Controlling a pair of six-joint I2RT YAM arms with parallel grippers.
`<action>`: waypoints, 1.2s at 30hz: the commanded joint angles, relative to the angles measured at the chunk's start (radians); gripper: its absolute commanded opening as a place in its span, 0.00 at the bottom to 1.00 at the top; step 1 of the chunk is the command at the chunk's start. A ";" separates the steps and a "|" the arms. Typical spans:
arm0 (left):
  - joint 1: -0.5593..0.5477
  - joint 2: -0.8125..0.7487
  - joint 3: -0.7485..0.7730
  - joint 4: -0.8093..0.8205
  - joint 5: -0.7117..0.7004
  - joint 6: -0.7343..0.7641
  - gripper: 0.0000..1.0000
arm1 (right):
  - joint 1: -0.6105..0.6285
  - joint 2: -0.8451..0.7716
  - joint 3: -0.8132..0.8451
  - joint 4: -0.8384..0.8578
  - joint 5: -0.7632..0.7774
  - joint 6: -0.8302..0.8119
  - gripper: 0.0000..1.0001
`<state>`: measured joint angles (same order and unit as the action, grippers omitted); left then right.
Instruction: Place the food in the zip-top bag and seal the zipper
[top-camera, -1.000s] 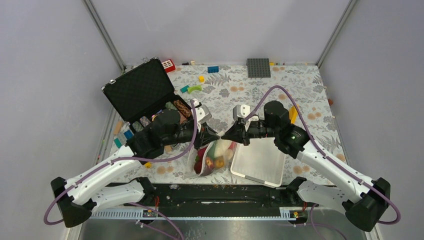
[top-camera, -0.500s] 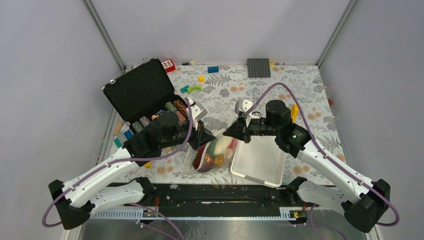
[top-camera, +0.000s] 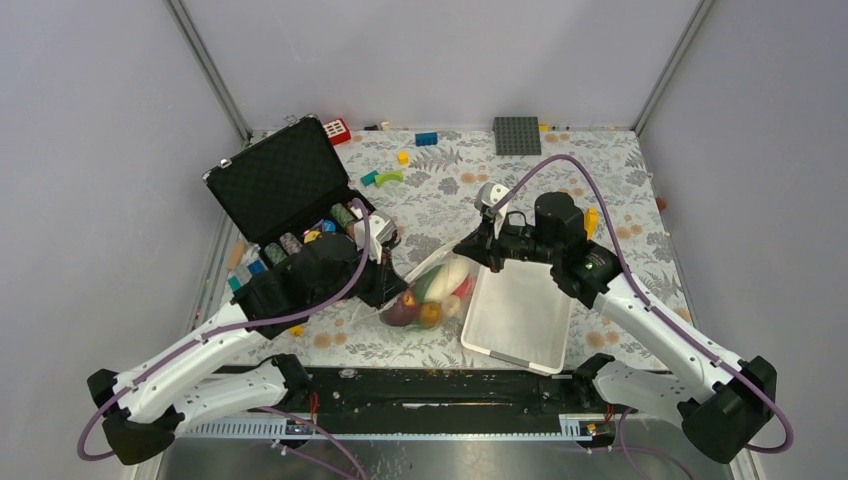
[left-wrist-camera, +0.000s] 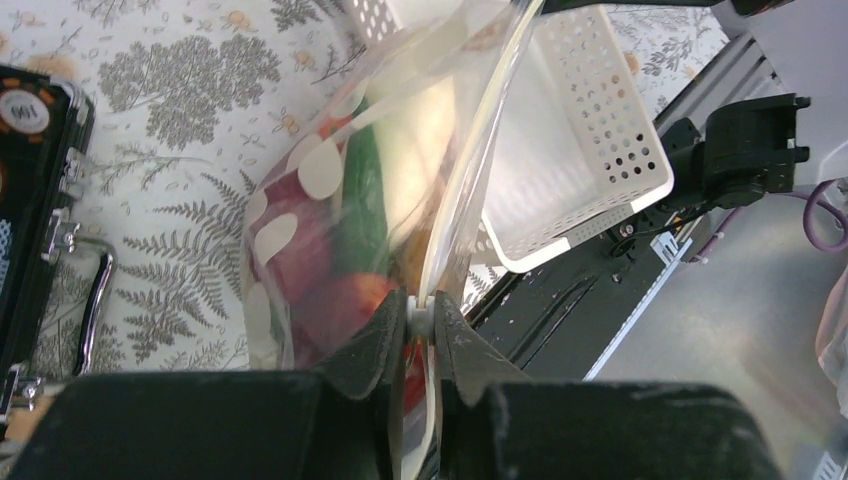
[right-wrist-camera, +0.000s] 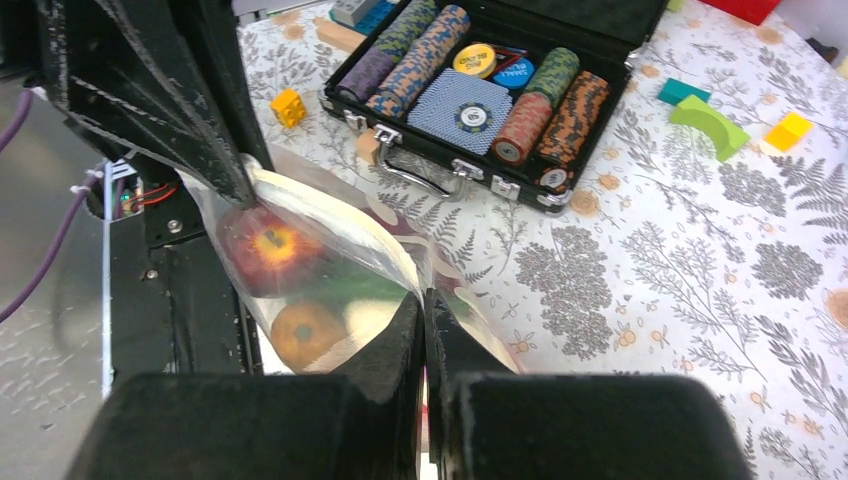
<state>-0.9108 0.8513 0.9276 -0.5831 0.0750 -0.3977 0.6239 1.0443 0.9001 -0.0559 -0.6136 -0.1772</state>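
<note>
Right now your left gripper (left-wrist-camera: 420, 318) is pinched narrow on the zipper (left-wrist-camera: 468, 190) at one end of the zip-top bag (left-wrist-camera: 320, 200), and the strip runs up and away from the fingertips. Your right gripper (right-wrist-camera: 423, 300) is clamped tight on the other end of the same mouth edge, so the bag spans the gap between the two. Its body sags toward the near edge of the table. I cannot tell whether the seal is pressed closed along its length.

The food (top-camera: 420, 300) sits inside the bag: red, green, white and orange-brown pieces pressed against the film. Just beside the bag on your right lies the white basket (top-camera: 515, 325), under the right arm. To the left, the open black case (top-camera: 280, 180) holds rolls of poker chips (right-wrist-camera: 520, 125). Loose bricks (top-camera: 427, 139) lie on the far part of the fern-print tablecloth (top-camera: 450, 190).
</note>
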 joint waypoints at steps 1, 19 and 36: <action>-0.007 -0.025 0.033 -0.242 -0.070 -0.035 0.00 | -0.058 -0.012 0.060 0.063 0.172 -0.039 0.00; -0.011 -0.038 0.046 -0.438 -0.109 -0.158 0.00 | -0.141 0.021 0.043 0.071 0.308 -0.029 0.00; -0.015 -0.032 0.028 -0.607 -0.113 -0.226 0.00 | -0.181 0.094 0.093 0.109 0.301 -0.003 0.00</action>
<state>-0.9184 0.8268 0.9623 -0.8333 -0.0425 -0.6193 0.5312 1.1297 0.9146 -0.0475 -0.5404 -0.1368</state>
